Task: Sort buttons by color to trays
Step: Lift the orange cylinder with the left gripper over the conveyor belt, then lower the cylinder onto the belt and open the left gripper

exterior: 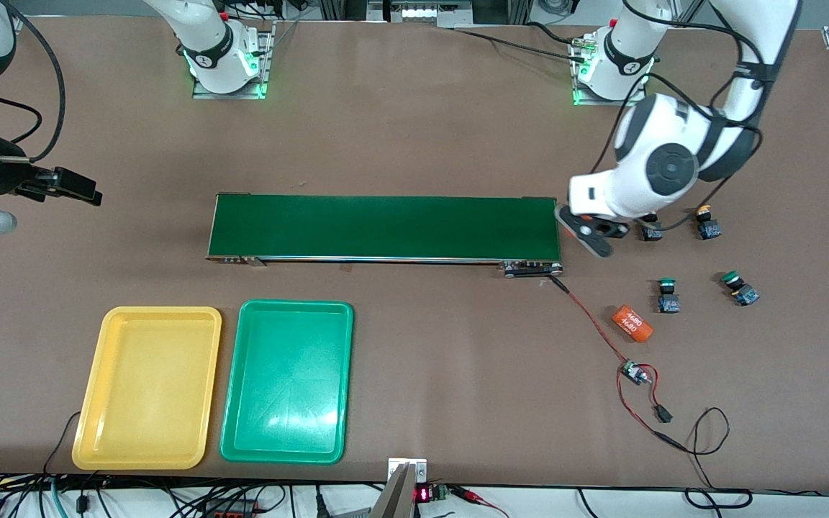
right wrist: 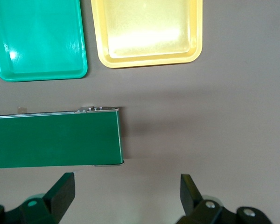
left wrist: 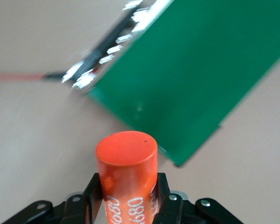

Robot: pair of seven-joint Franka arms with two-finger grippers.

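My left gripper (left wrist: 127, 189) is shut on an orange cylinder (left wrist: 127, 168) marked "4680", its black fingers (left wrist: 94, 191) pressed on both sides. It hangs just off the conveyor belt's (exterior: 386, 226) end toward the left arm (exterior: 586, 232). A yellow-capped button (exterior: 706, 224) stands beside it, and another button (exterior: 650, 232) is half covered by the arm. Two green-capped buttons (exterior: 668, 295) (exterior: 740, 288) lie nearer the front camera. The yellow tray (exterior: 148, 388) and the green tray (exterior: 287, 381) sit side by side, both bare. My right gripper (exterior: 73, 187) waits open over the table at the right arm's end (right wrist: 126, 186).
A second orange cylinder (exterior: 632, 323) lies on the table near the green-capped buttons. A red-and-black cable with a small board (exterior: 634, 374) trails from the belt's end toward the front edge. The belt (left wrist: 196, 70) fills much of the left wrist view.
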